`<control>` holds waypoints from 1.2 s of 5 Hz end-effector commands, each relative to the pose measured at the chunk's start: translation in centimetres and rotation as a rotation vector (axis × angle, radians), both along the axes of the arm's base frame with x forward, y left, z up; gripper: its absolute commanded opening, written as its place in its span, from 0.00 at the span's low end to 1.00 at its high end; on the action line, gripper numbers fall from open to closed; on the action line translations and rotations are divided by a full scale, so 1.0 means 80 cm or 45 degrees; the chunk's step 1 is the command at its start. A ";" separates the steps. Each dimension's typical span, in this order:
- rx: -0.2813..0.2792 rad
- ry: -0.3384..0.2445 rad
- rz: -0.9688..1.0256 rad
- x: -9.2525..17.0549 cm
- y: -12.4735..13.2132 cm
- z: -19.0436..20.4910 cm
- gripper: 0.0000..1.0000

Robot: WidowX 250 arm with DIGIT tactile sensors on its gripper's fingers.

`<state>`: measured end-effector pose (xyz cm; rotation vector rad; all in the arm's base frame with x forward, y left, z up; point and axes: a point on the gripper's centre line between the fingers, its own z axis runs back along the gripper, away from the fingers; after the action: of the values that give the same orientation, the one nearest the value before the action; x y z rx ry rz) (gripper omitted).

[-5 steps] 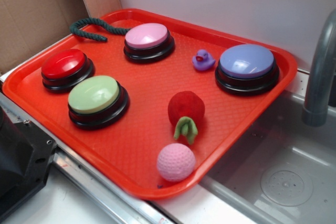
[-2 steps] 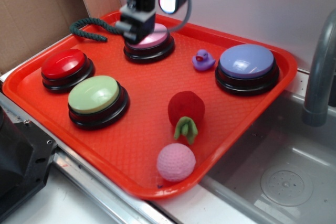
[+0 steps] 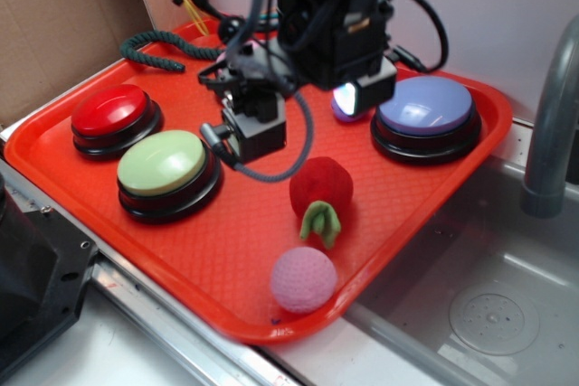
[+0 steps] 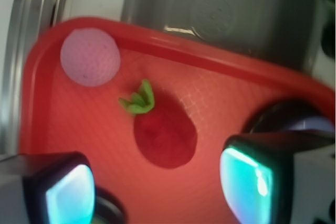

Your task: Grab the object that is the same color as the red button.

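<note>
Gripper hangs spread wide above the tray — plush ball just ahead between its fingers, leaf toward the pink ball — seemingly lined up to descend.

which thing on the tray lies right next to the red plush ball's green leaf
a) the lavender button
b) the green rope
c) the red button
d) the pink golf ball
d: the pink golf ball sits just past the green leaf of the red plush ball, near the tray edge; the wrist view shows the same pairing.
</note>
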<state>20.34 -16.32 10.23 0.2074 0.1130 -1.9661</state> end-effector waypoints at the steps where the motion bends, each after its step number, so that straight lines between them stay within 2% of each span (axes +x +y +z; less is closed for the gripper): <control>1: -0.004 0.047 -0.126 0.011 0.016 -0.037 1.00; 2: -0.015 0.139 -0.099 0.013 0.029 -0.062 1.00; 3: -0.019 0.328 -0.139 0.007 0.040 -0.069 1.00; 4: -0.022 0.474 -0.154 0.000 0.045 -0.072 1.00; 5: -0.082 0.566 -0.086 0.003 0.048 -0.077 0.00; 6: -0.124 0.489 0.160 0.003 0.051 -0.081 0.00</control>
<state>22.87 -13.04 2.93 -0.2508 0.3057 -1.8763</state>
